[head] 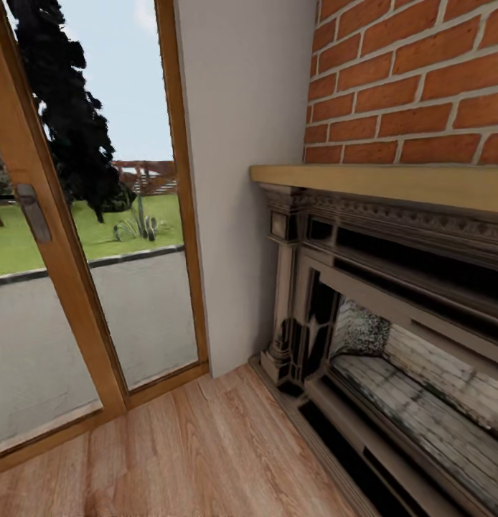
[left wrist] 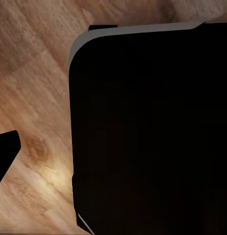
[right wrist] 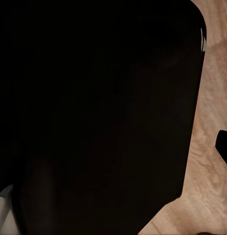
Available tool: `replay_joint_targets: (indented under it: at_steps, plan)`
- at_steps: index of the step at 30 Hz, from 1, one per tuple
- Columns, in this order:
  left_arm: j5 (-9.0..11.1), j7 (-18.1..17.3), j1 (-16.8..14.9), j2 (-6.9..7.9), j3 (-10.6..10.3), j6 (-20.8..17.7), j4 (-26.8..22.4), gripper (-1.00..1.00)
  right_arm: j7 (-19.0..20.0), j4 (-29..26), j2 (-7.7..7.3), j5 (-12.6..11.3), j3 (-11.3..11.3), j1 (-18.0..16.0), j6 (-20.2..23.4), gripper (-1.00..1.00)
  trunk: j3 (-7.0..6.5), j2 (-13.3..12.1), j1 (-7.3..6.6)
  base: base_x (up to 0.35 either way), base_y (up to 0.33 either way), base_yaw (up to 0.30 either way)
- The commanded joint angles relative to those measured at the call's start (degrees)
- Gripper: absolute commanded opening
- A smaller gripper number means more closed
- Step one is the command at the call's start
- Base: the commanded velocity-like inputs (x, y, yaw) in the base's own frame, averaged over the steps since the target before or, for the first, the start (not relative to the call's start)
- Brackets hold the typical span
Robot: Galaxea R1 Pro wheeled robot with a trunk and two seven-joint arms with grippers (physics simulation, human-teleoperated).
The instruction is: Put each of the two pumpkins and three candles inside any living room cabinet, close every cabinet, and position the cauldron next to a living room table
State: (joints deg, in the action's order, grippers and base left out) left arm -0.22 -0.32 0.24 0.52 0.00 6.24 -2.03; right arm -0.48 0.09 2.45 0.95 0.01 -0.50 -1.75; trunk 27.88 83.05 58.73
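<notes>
Head view: fireplace [head: 392, 337] under brick wall [head: 414, 79], glazed door [head: 77, 237] beside | wrist views: dark body over wood floor [left wrist: 30, 98] | claw state: cannot be determined

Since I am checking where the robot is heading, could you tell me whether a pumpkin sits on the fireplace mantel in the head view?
No, the visible stretch of the tan wooden mantel shelf under the brick wall is bare, with no pumpkin on it.

From head height we face a fireplace [head: 392, 316] and glass door [head: 84, 237]; both wrist views look down, sharing the wood floor [left wrist: 30, 98].
</notes>
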Motion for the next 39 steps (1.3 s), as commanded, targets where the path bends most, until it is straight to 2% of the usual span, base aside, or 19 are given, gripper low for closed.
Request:
replay_joint_targets:
  at_steps: [1,12,17,22,28,31,35,36,39]
  plan:
    - [0.0,0.0,0.0,0.01,0.0,0.1,-0.1,1.0,0.0,0.1,0.01,0.1,0.0,0.0,-0.2,1.0,0.07,0.0,0.0,0.0,0.0,0.281]
    - [0.0,0.0,0.0,0.01,0.0,0.1,-0.1,1.0,-0.3,0.1,0.01,0.3,0.1,0.0,0.9,1.0,0.32,0.0,0.0,-0.05,0.0,0.281]
    - [0.0,0.0,0.0,0.01,0.0,0.1,-0.1,1.0,-2.6,-0.7,0.65,0.2,0.2,0.0,2.5,1.0,0.47,0.0,0.0,-0.037,0.0,0.281]
    - [0.0,0.0,0.0,0.01,0.0,0.1,-0.1,1.0,-4.8,-6.9,2.27,0.2,0.2,0.0,8.2,1.0,0.64,0.0,0.0,-0.005,0.0,0.28]
    - [0.4,0.0,-0.1,0.31,0.2,0.1,-0.7,1.0,-5.2,-19.3,2.88,0.2,0.3,0.0,19.7,1.0,0.84,0.0,0.0,0.0,0.0,0.28]
    - [0.7,-0.1,-0.2,0.6,0.2,-0.7,-5.3,1.0,-5.2,-25.3,2.9,0.0,0.2,0.0,24.6,1.0,0.94,0.0,0.0,0.0,0.0,0.28]
    - [0.9,0.0,-0.4,0.68,0.3,-1.4,-9.2,1.0,-5.3,-27.9,2.91,-0.1,0.2,-0.2,26.6,1.0,1.07,0.0,0.0,0.0,0.0,0.28]
    - [1.0,0.1,-0.6,0.72,0.4,-2.3,-10.6,1.0,-5.3,-28.6,2.91,-0.2,0.2,-0.4,27.3,1.0,1.1,0.0,0.0,0.0,0.0,0.28]
    - [2.7,0.0,-1.1,1.59,0.5,-10.0,-15.9,1.0,-5.3,-30.5,2.91,-0.5,0.1,-1.1,29.6,1.0,1.2,0.0,0.0,0.0,0.0,0.28]
